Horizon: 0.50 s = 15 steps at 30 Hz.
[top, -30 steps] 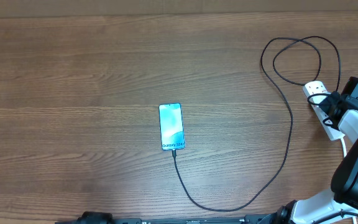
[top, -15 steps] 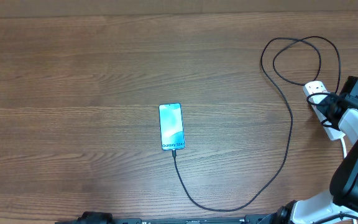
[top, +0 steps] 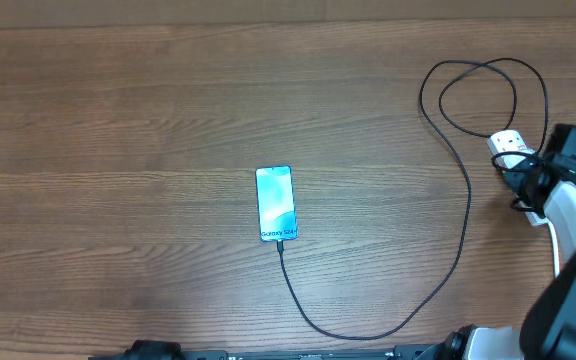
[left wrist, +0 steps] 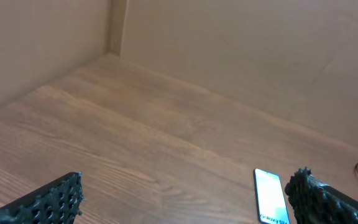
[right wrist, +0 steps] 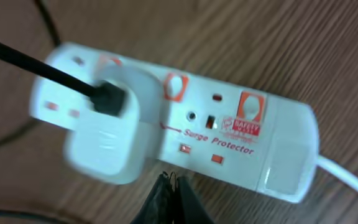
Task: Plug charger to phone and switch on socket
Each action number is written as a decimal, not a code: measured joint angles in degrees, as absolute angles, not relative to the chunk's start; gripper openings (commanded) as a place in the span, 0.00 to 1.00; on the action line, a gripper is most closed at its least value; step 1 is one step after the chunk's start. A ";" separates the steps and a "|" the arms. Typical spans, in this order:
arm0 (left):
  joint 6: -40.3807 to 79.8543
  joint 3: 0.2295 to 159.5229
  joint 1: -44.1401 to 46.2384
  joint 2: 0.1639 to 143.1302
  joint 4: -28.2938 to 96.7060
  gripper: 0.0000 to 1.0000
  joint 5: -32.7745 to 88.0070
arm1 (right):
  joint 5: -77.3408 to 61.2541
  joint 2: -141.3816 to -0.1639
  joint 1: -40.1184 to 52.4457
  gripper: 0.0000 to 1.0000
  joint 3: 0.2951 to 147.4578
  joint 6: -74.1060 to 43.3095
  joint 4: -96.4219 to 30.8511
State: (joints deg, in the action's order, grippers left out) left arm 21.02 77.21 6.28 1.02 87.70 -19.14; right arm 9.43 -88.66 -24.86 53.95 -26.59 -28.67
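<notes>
The right claw (right wrist: pixel 169 194) is hanging clenched on nothing, its tips forming one blunt point, seemingly for jabbing a switch. Just beyond the tips, the socket (right wrist: pixel 229 127) is lying on the surface (top: pixel 118 120), carrying the charger (right wrist: pixel 42 70) through a white adapter (right wrist: pixel 107 140). Well apart, the phone (top: pixel 276 204) is meeting the cable's far end. The left claw (left wrist: pixel 188 202) is idling, spread wide.

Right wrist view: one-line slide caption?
Right gripper, shut, beside the white socket; a white adapter carrying the black charger cable is plugged in.
</notes>
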 measured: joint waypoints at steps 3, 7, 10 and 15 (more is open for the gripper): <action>21.04 77.08 6.28 1.02 84.01 1.00 -19.16 | 9.45 -82.08 -24.49 0.04 53.95 -27.44 -29.34; 21.06 76.03 6.28 1.02 76.62 0.99 -19.40 | 9.65 -73.45 -22.26 0.04 53.95 -28.18 -29.58; 21.06 73.76 6.28 0.99 68.53 0.99 -19.57 | 9.65 -66.39 -19.14 0.04 53.95 -28.32 -29.58; 21.06 64.99 6.28 0.91 53.71 1.00 -19.55 | 9.65 -54.22 -15.29 0.04 53.95 -28.10 -29.41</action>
State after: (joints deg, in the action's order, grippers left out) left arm 21.06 64.99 6.28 0.91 53.71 -19.55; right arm 9.65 -54.22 -15.29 53.95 -28.10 -29.41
